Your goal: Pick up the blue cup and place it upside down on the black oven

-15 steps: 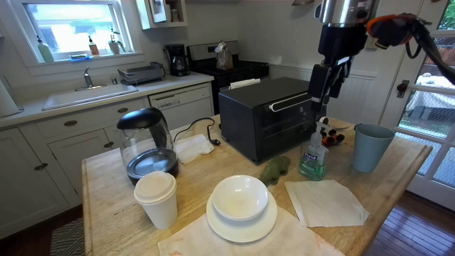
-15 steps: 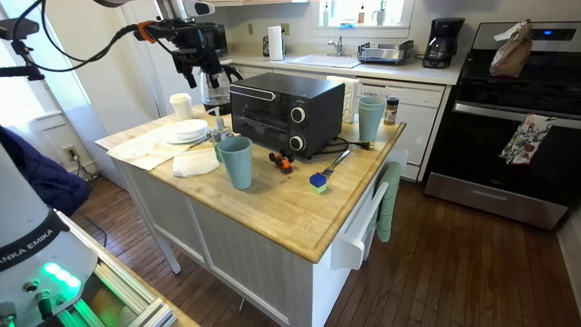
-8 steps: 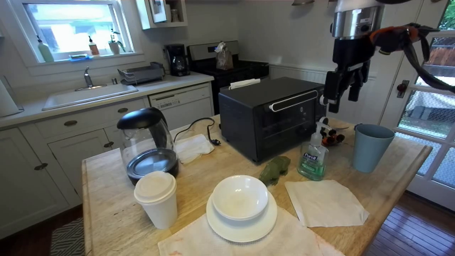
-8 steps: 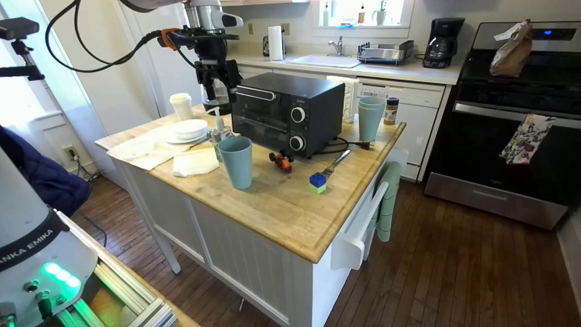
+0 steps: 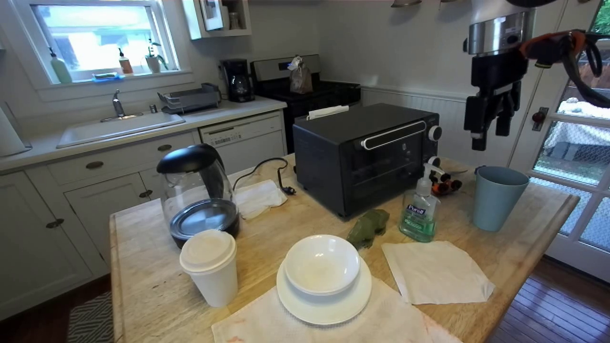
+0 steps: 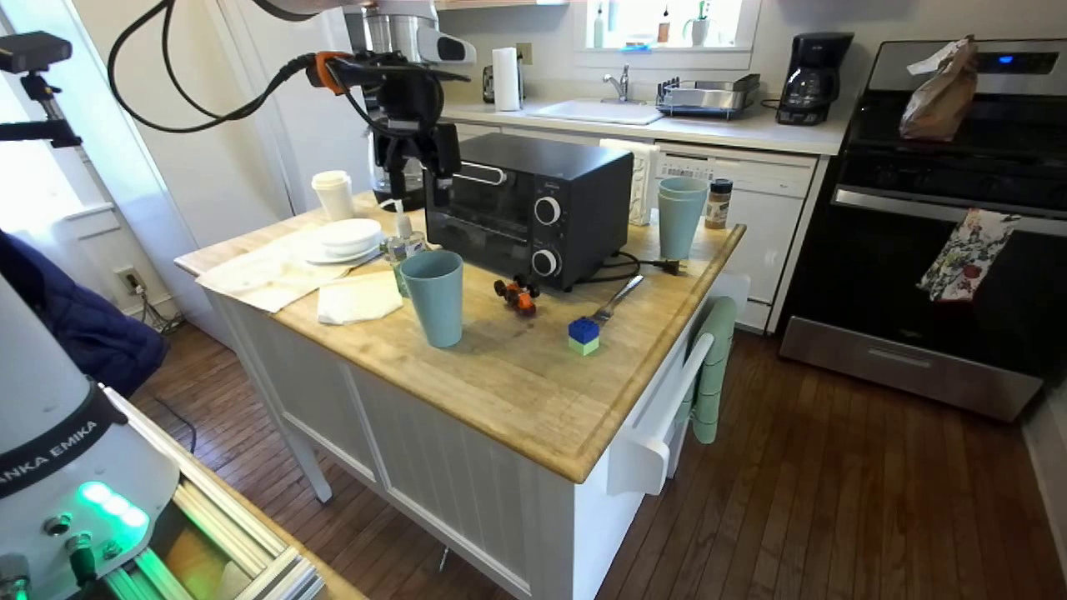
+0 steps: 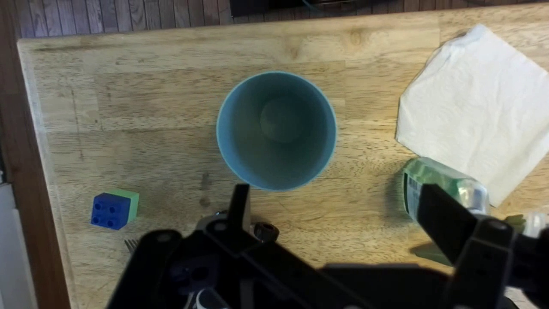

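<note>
One black two-fingered gripper (image 7: 334, 193) hangs over the tan wooden table (image 6: 517, 392), its fingers spread apart, with wood showing between them. Lower down, apart from it, the pale teal-blue plastic cup (image 6: 438, 304) stands right side up on the table, near the long edge. It is plain and smooth, with a wide round top and a skinnier bottom, and the wrist view looks down inside it.

From left to right in an exterior view, a flat white paper napkin (image 6: 358, 298) lies near that edge, with a clear green pump bottle (image 6: 407, 249) just beside it. Next is the cup, then, behind it, the boxy black oven (image 6: 517, 202) with a glass door and a flat top. Then come an orange and black toy (image 6: 523, 301) and a small square plastic block (image 6: 583, 335), blue on green, near a silver metal fork (image 6: 617, 301). Plain wood runs from the cup to the table's right-hand corner.
</note>
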